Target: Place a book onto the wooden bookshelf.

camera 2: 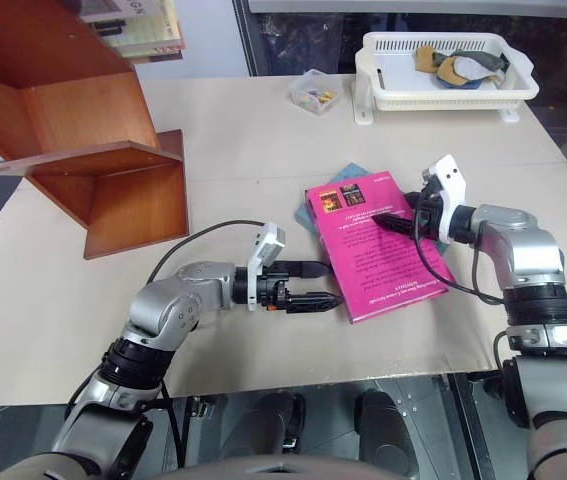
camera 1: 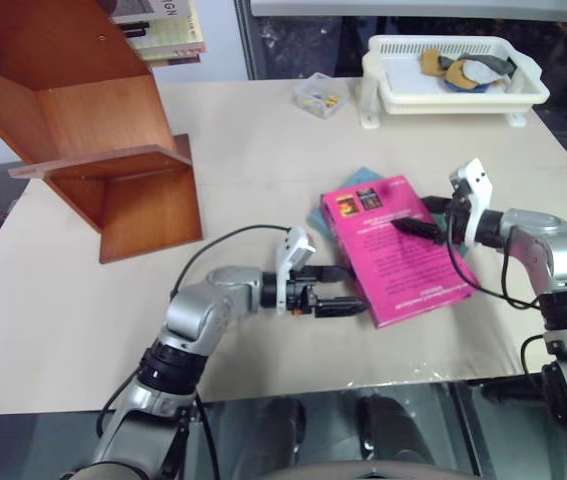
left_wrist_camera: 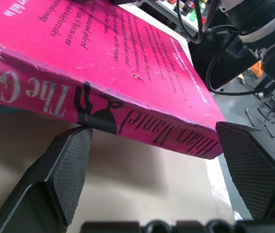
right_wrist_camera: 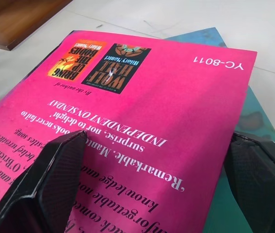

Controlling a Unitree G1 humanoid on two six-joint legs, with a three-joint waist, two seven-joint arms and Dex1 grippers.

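Two grippers flank a single pink book on a pale bench (camera 1: 263, 170). At the far left stands the wooden bookshelf (camera 1: 83, 130), a reddish-brown unit of slanted boards, with pale books (camera 1: 168, 30) leaning behind its upper board. Well apart from it, toward the middle of the bench, the left gripper (camera 1: 341, 292) lies low and points sideways at the near left corner of the book (camera 1: 395, 250). Its fingers (left_wrist_camera: 72, 170) are spread wide and grasp nothing; in the left wrist view they sit just in front of the spine, one on each side, with the spine's lettering between them.

The book lies flat, back cover up, with two small cover pictures near its far edge and lines of print below them. It rests on a teal-blue book (camera 1: 335, 205), whose corner shows beyond its far-left edge.

On the right, the right gripper (camera 2: 388, 218) reaches in over the book's right half, its fingers (right_wrist_camera: 55, 174) parted and empty, poised above the printed cover; whether they touch it cannot be told.

Farther back sit a small clear box (camera 1: 319, 96) of coloured bits and, to its right, a white plastic basket tray (camera 1: 453, 88) holding a few scraps.
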